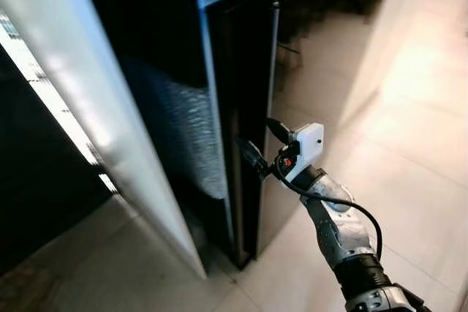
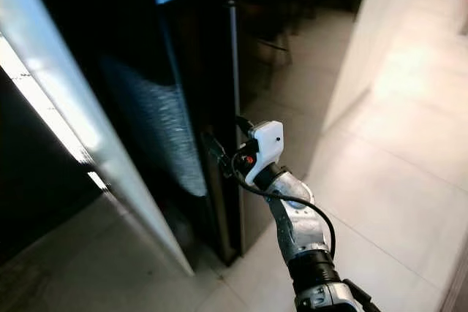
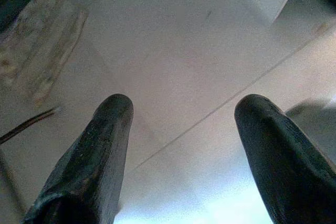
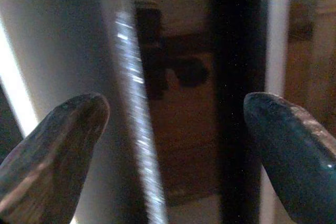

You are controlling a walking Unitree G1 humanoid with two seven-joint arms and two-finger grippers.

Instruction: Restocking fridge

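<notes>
Right gripper (image 1: 265, 144) fingers apart at the dark fridge door (image 1: 245, 107) edge; left gripper (image 3: 181, 145) spread above floor (image 3: 173, 51)

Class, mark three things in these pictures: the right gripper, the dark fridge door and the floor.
right gripper (image 1: 260, 144), left eye view, midway between its fingertips
fridge door (image 1: 248, 85), left eye view, its dark edge
floor (image 1: 417, 144), left eye view, a bare pale tile

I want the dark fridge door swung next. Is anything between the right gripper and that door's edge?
Nothing visible. The right gripper, fingers open, sits right at the dark door's edge, straddling it in the right wrist view. The left gripper points at bare floor.
</notes>
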